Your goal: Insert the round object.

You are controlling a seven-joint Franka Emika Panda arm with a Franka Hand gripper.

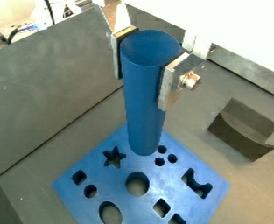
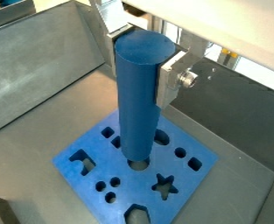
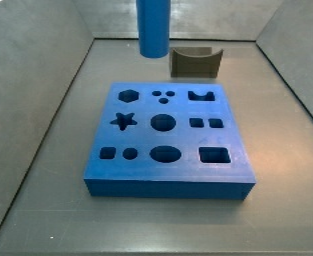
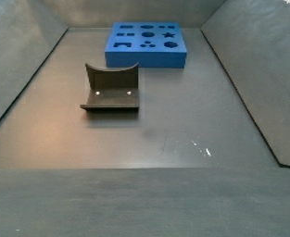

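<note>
The round object, a long bright blue cylindrical peg point(image 1: 143, 96), hangs upright in my gripper point(image 1: 145, 59); it also shows in a wrist view point(image 2: 139, 96). The silver fingers point(image 1: 174, 80) are shut on its upper end from both sides. The flat blue block point(image 1: 145, 179) with shaped holes lies on the floor under the peg. In a wrist view the peg's lower end hangs over the block's large round hole point(image 2: 137, 163). In a side view the peg point(image 3: 153, 28) hangs well above the block point(image 3: 166, 160), with my gripper out of frame. In a side view the block point(image 4: 147, 44) shows without the peg.
The fixture, a dark olive notched bracket, stands on the floor beyond the block point(image 3: 195, 62) and apart from it point(image 4: 111, 88); it also shows in a wrist view point(image 1: 244, 127). Grey walls point(image 3: 39, 110) enclose the floor on all sides.
</note>
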